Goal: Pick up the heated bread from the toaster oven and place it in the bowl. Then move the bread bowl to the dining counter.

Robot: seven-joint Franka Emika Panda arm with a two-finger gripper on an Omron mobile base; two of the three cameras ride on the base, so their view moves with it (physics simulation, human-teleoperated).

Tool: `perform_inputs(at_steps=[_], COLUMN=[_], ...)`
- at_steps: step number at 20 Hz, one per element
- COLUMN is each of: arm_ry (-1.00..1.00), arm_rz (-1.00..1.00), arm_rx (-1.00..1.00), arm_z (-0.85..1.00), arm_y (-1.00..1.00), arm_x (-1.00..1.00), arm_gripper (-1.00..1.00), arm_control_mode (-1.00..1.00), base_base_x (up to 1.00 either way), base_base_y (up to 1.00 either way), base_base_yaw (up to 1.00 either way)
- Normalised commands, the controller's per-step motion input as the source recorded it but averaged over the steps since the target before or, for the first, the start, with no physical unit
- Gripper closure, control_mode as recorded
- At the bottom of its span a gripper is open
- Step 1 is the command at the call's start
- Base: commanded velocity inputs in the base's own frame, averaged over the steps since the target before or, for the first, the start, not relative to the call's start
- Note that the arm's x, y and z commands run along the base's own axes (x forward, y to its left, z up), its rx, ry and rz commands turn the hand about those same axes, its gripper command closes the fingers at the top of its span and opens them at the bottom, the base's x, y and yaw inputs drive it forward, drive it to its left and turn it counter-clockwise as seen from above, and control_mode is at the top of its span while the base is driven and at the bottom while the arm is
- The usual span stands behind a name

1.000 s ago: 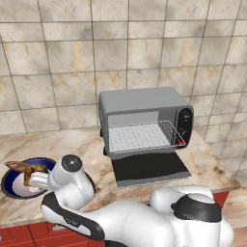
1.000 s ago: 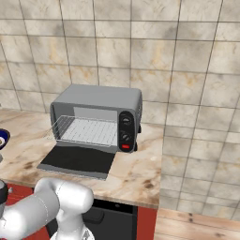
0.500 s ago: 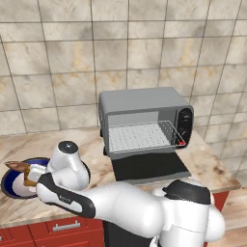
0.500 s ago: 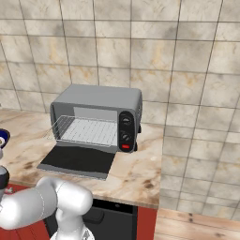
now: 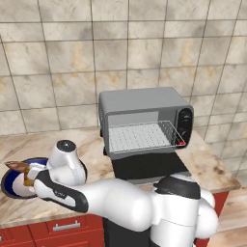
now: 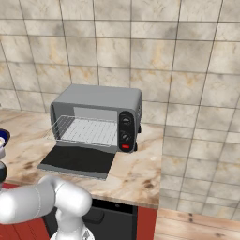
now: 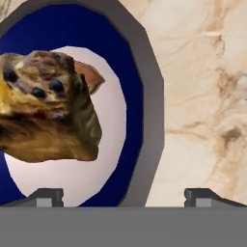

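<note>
Bread point(image 7: 48, 108) lies in bowl point(image 7: 140, 96) beneath open gripper point(image 7: 123, 195)

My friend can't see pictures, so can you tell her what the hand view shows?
A chunky golden-brown piece of bread lies in a bowl, blue-rimmed and white inside, on a beige marbled counter. The open gripper hovers over the bowl's edge.

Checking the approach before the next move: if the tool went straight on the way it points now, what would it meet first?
Probably the bowl's blue rim, which lies between the open tool's tips, with the bread just to one side. Depth is unclear.
</note>
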Motion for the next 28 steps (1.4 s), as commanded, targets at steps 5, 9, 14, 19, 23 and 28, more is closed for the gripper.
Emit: perform_inputs(at_steps=[5, 9, 14, 19, 23, 28], arm_ry=[0.00, 0.00, 0.00, 0.00, 0.00, -0.01], arm_rz=[-0.04, -0.04, -0.05, 0.00, 0.00, 0.00], arm_rx=[0.00, 0.00, 0.00, 0.00, 0.00, 0.00], arm_z=[-0.20, -0.12, -0.18, -0.03, 0.00, 0.00], arm_y=[0.19, 0.20, 0.18, 0.00, 0.00, -0.13], arm_x=[0.12, 0.11, 0.16, 0.01, 0.00, -0.02], arm_gripper=[-1.00, -1.00, 1.00, 1.00, 1.00, 1.00], arm_control_mode=[-1.00, -1.00, -1.00, -1.00, -1.00, -1.00], base_base_x=[0.00, 0.00, 0.00, 0.00, 0.00, 0.00], base_base_y=[0.00, 0.00, 0.00, 0.00, 0.00, 0.00], base_base_yaw=[0.00, 0.00, 0.00, 0.00, 0.00, 0.00])
